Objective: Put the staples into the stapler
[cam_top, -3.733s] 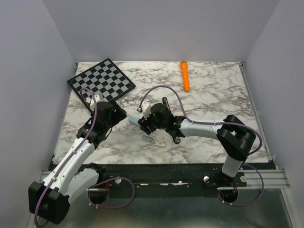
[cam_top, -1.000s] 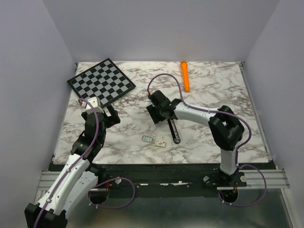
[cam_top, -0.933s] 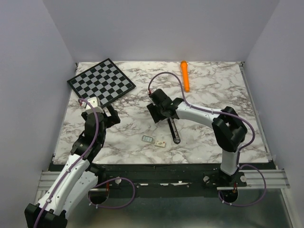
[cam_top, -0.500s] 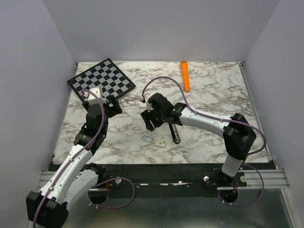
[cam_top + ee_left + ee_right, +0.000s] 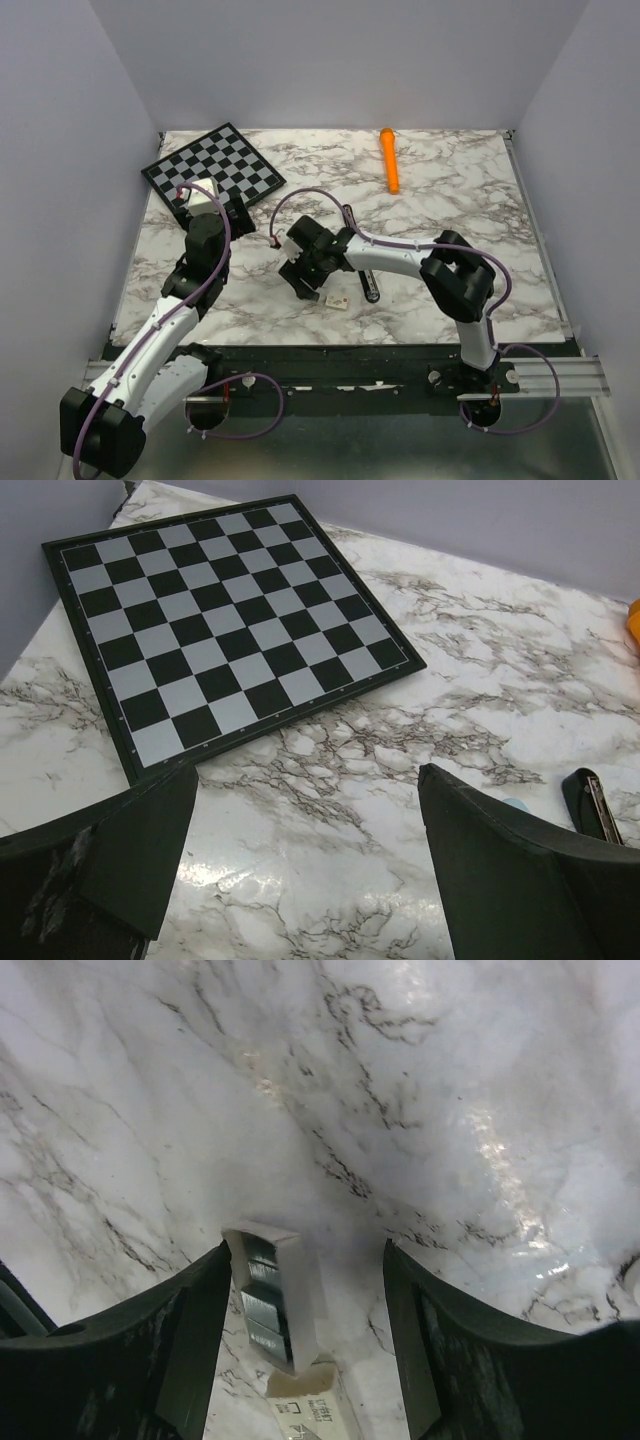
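The staples (image 5: pixel 262 1298) are a small silvery-grey block in a pale rim, lying flat on the marble. My right gripper (image 5: pixel 307 1260) is open and low over them; they lie between its fingers, close to the left finger (image 5: pixel 195 1330). In the top view the right gripper (image 5: pixel 303 280) covers them. The black stapler (image 5: pixel 360 262) lies just right of that gripper, and its tip shows in the left wrist view (image 5: pixel 592 805). My left gripper (image 5: pixel 232 212) is open and empty beside the chessboard, and it also shows in the left wrist view (image 5: pixel 308 790).
A chessboard (image 5: pixel 213 170) lies at the back left (image 5: pixel 220 620). An orange marker (image 5: pixel 389 160) lies at the back centre. A tiny white piece with dark dots (image 5: pixel 337 301) lies just by the staples (image 5: pixel 310 1410). A pale blue corner (image 5: pixel 514 803) shows beside the left gripper's right finger.
My right gripper moved from the stapler's far end toward the near left and now sits over the staples. My left gripper moved up closer to the chessboard's near edge.
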Robot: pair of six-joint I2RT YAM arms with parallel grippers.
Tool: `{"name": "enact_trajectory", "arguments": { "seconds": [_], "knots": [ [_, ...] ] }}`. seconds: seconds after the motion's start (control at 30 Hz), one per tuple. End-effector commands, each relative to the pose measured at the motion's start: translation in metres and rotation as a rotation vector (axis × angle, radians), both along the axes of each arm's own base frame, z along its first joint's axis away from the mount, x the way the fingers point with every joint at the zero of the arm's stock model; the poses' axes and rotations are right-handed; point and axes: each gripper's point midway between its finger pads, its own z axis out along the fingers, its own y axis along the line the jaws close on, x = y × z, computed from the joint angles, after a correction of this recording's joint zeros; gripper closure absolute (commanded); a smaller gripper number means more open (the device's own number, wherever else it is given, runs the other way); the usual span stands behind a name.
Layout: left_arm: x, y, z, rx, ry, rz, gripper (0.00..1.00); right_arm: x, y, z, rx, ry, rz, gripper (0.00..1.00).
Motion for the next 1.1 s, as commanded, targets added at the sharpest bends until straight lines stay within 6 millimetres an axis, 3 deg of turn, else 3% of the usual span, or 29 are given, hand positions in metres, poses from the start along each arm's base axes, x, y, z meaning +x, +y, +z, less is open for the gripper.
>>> {"name": "enact_trajectory", "arguments": {
  "seconds": [0.0,0.2,0.33,0.6,0.73,0.93,1.07],
  "knots": [
    [0.003,0.007,0.004,0.012,-0.024,0.038,0.01,-0.021,0.015,-0.003,0.014,0.045,0.139,0.31],
    [0.003,0.007,0.004,0.013,-0.026,0.033,0.01,-0.042,0.017,-0.005,0.011,0.074,0.225,0.31],
    [0.004,0.005,0.005,0.009,-0.029,0.024,0.01,-0.034,0.01,-0.001,-0.014,0.025,0.182,0.31],
    [0.004,0.005,0.005,0.01,-0.029,0.027,0.01,-0.007,0.002,0.043,0.026,-0.133,0.034,0.31],
    [0.003,0.007,0.006,0.005,-0.032,0.037,0.01,0.001,-0.003,0.049,0.019,-0.167,-0.031,0.32],
    [0.001,0.01,0.007,0.0,-0.034,0.055,0.01,0.001,-0.003,0.038,-0.002,-0.14,-0.068,0.42],
    [0.0,0.015,0.006,-0.003,-0.03,0.081,0.01,-0.003,0.006,0.036,0.012,-0.105,-0.029,0.54]
  ]
}}
